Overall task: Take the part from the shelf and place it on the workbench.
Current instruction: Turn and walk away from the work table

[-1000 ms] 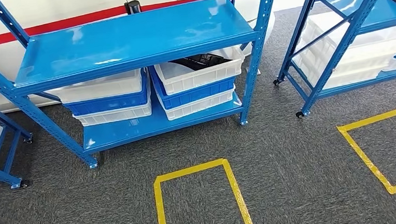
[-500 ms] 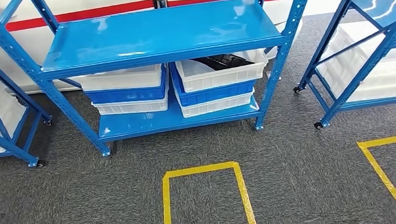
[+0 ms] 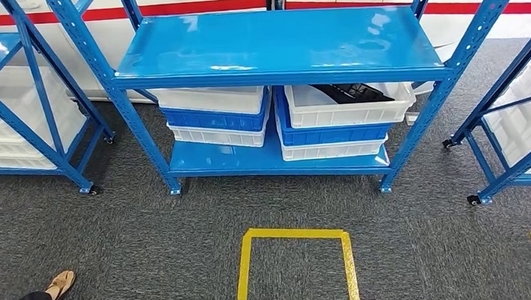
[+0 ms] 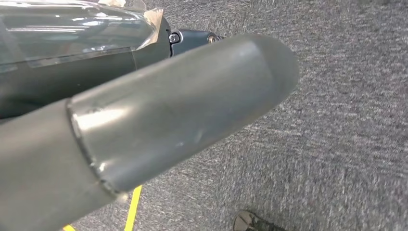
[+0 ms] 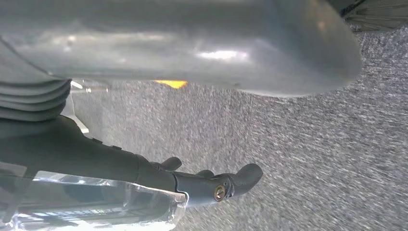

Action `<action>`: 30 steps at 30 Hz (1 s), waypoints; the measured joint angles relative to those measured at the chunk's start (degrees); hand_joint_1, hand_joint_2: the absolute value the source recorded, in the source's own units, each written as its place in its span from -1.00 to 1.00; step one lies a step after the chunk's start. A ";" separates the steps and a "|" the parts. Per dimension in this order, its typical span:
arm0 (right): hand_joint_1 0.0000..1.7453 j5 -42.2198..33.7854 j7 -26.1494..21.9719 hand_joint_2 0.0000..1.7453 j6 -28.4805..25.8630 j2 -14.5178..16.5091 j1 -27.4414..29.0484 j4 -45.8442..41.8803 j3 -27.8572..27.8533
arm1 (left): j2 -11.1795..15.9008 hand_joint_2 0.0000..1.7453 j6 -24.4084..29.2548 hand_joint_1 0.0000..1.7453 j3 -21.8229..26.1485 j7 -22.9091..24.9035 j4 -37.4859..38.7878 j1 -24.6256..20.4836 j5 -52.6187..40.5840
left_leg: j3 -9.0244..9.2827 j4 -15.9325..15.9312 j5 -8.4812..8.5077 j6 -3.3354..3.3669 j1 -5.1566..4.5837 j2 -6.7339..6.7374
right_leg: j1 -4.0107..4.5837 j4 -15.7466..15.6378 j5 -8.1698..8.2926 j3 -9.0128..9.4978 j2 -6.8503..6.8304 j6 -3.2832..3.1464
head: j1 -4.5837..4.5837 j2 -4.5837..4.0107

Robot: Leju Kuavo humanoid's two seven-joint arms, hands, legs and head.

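Partly hidden under the blue shelf, a black part lies in the top white bin; left hand and right hand hold nothing, finger spread unclear.

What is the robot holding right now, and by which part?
Nothing. The left hand and right hand hang over the carpet; the black part lies in its bin.

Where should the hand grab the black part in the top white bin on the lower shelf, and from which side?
Probably the near end of the black part, reaching in from the front, under the blue upper shelf. That shelf covers the white bin from above, and the part lies tilted across the bin with its rear hidden. Its exact shape cannot be told.
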 joint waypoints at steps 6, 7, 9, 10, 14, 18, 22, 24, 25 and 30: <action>-1.00 -0.50 -0.46 -1.00 0.01 0.23 -0.07 -0.01 -0.11 | 0.14 0.50 0.02 -1.00 0.09 -0.02 0.00 0.01 -0.02 | -4.47 9.60 -5.46 -1.78 0.62 4.16 | -0.56 -0.44 0.11 0.80 -0.98 -2.15 | -0.40 0.00; -1.00 -0.61 -0.49 -1.00 0.02 0.23 0.00 -0.01 -0.14 | 0.14 1.00 0.01 -1.00 0.09 -0.02 0.00 0.00 -0.05 | -6.52 13.44 -7.01 -2.07 0.84 4.69 | -0.51 -0.43 0.01 0.85 -1.23 -2.29 | -0.44 0.00; -1.00 -0.93 -0.48 -1.00 0.03 0.22 0.10 -0.01 -0.27 | 0.15 1.00 -0.01 -1.00 0.09 -0.02 0.00 0.03 -0.23 | -8.47 16.32 -6.99 -2.38 1.19 5.03 | -0.48 -0.42 -0.13 0.97 -1.59 -2.39 | -0.44 0.00; -1.00 -1.11 -0.47 -1.00 0.03 0.23 0.10 -0.01 -0.35 | 0.17 1.00 -0.01 -1.00 0.09 -0.02 0.00 0.05 -0.38 | -7.78 14.48 -5.38 -2.41 1.33 5.15 | -0.50 -0.42 -0.20 1.09 -1.70 -2.37 | -0.44 0.00; -1.00 -1.57 -0.47 -1.00 0.02 0.33 0.05 -0.01 -0.66 | 0.23 1.00 -0.05 -1.00 0.08 -0.02 0.00 -0.03 -0.77 | -1.35 1.09 0.53 -1.90 1.27 6.00 | -0.12 -0.35 -0.78 1.59 -1.88 -1.62 | -0.40 0.00; -1.00 -1.82 -0.39 -1.00 -0.02 0.26 0.07 -0.01 -1.08 | 0.04 1.00 -0.08 -1.00 0.08 -0.02 0.00 -0.05 -0.81 | -0.91 0.23 0.50 -1.70 0.60 5.68 | 0.47 -0.41 -1.26 1.31 -2.09 -1.38 | -0.35 0.00; -1.00 -2.26 -0.41 -1.00 -0.47 0.25 0.08 -0.01 -1.60 | 0.15 1.00 -0.07 -1.00 0.09 0.18 0.00 -0.04 -0.81 | -0.89 0.24 0.43 -1.16 0.27 5.52 | 0.27 -0.94 -1.08 1.69 -2.15 -1.02 | -0.33 0.00; -1.00 -2.51 -0.48 -1.00 -0.83 0.25 0.09 -0.01 -1.83 | 0.11 1.00 -0.10 -1.00 0.09 0.37 0.00 -0.04 -0.87 | -0.89 0.26 0.38 -1.04 0.26 5.51 | 0.26 -1.13 -1.01 1.87 -2.16 -0.90 | -0.33 0.00; -1.00 -2.57 -0.52 -1.00 -0.94 0.25 0.10 -0.01 -1.90 | 0.10 1.00 -0.14 -1.00 0.09 0.42 0.00 -0.04 -0.92 | -0.89 0.27 0.36 -0.99 0.25 5.50 | 0.26 -1.18 -0.98 1.95 -2.16 -0.85 | -0.33 0.00; -1.00 -2.64 -0.58 -1.00 -1.07 0.25 0.11 -0.01 -2.20 | 0.11 1.00 -0.20 -1.00 0.09 0.50 0.00 -0.05 -1.05 | -0.89 0.30 0.31 -0.87 0.16 5.46 | 0.09 -1.24 -0.92 2.21 -2.16 -0.74 | -0.36 0.00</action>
